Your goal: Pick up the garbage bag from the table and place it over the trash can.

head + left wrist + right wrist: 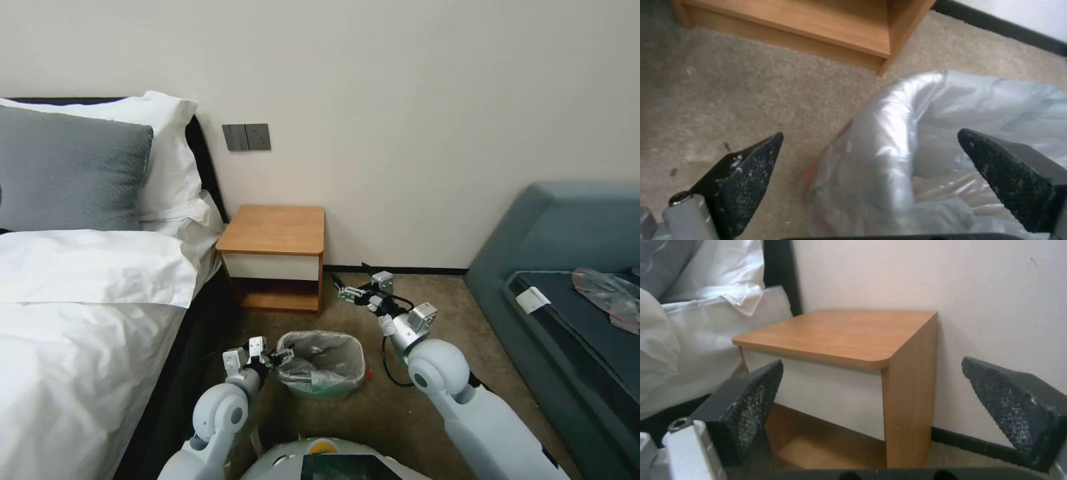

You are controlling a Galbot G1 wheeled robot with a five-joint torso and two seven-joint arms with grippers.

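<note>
The garbage bag (pixel 325 359), wrinkly translucent grey plastic, lines the trash can (pixel 325 395) on the carpet in front of the table (pixel 275 230), and its edge folds over the rim. My left gripper (pixel 283 355) is open at the can's left rim. In the left wrist view the left gripper (pixel 870 132) straddles the bag-covered rim (pixel 916 133), one finger outside over the carpet and one over the inside. My right gripper (pixel 347 283) hangs open in the air to the right of the table, holding nothing. In the right wrist view the right gripper (pixel 872 360) faces the table (pixel 840 333), whose top is bare.
A bed (pixel 80 300) with white sheets and pillows fills the left side, close beside the can. A grey-blue sofa (pixel 567 267) stands at the right with a crumpled bag (pixel 610 293) on it. The wall runs behind the table. Open carpet (pixel 400 413) lies between the can and the sofa.
</note>
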